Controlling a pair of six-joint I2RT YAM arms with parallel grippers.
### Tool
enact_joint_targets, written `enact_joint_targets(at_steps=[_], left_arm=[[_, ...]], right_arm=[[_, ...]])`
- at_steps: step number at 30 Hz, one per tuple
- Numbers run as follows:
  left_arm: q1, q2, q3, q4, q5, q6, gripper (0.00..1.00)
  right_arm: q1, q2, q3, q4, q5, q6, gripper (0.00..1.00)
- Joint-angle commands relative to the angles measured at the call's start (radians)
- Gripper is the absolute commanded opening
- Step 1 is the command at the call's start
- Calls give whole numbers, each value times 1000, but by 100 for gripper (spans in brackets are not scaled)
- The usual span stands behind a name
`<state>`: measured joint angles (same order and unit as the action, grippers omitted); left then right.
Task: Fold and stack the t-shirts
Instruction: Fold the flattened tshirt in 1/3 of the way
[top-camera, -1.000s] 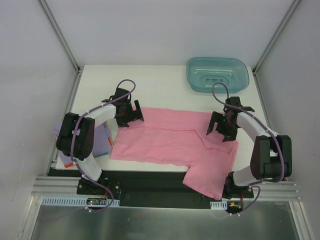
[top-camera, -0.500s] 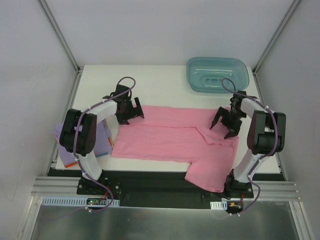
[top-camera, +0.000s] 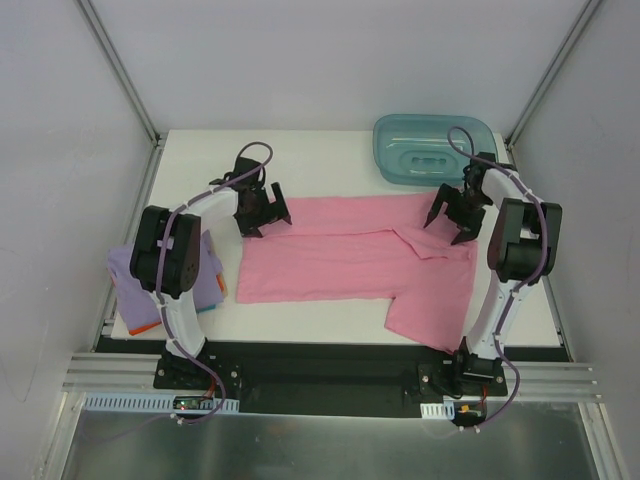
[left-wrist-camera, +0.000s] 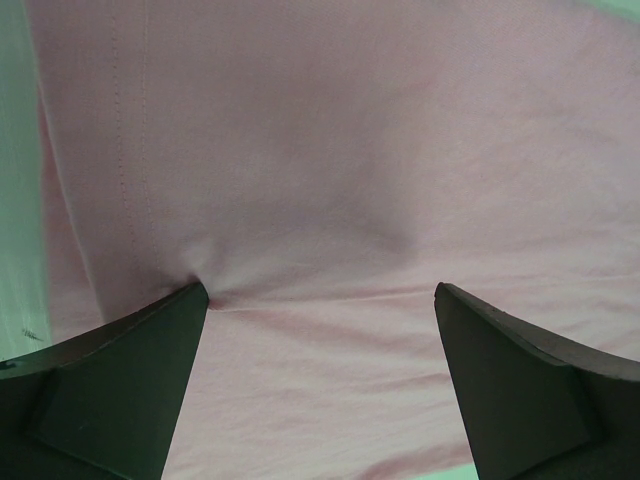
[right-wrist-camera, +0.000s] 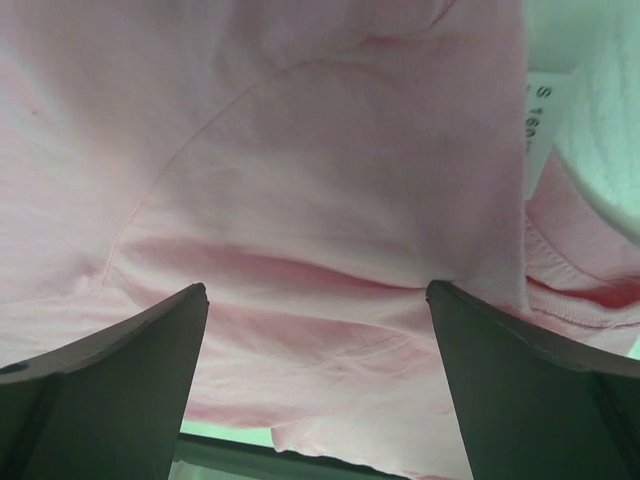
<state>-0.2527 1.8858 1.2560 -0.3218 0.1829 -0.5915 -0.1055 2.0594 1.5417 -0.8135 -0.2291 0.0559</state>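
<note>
Pink t-shirt (top-camera: 345, 262) lying spread across a white surface (top-camera: 320, 160) between two robot arms.

Both arms are reaching forward from the near edge and bending inward over the shirt's far edge. The left hand (top-camera: 262, 208) is sitting at the shirt's far left corner, the right hand (top-camera: 455, 212) at its far right end beside a teal tub (top-camera: 436, 147). In each wrist view the fingers (left-wrist-camera: 110, 385) are standing wide apart over pink cloth, gripping nothing. The shirt's long axis is running left to right, with one end hanging toward the near right edge. A lavender t-shirt (top-camera: 205, 285) is lying folded at the surface's left edge, under the left arm.
</note>
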Motion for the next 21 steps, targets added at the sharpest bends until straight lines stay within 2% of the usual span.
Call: enact_joint_targets(at_steps=[1,4,8,14,17,21], left_arm=[[23,13,55,-63,-48,16,99],[23,-46,60,-83,-57,28,99],[21,-199,-1,-109,-77,25,99],[-5,-471,-210,-169,-135,-7,99],[-59,-597,-328,-207,-167,-71,99],[-134,-726,-472,-260,-218,-168,95]], right_arm=[[-16,-2,46,-19,40,-45,97],[-16,-88,2,-15,50,-48,97],[-13,-305,-115,5,120,-27,97],[6,-647,-376,53,154,7,97],[6,-783,-497,74,162,35,97],[6,-883,-589,71,175,33,97]])
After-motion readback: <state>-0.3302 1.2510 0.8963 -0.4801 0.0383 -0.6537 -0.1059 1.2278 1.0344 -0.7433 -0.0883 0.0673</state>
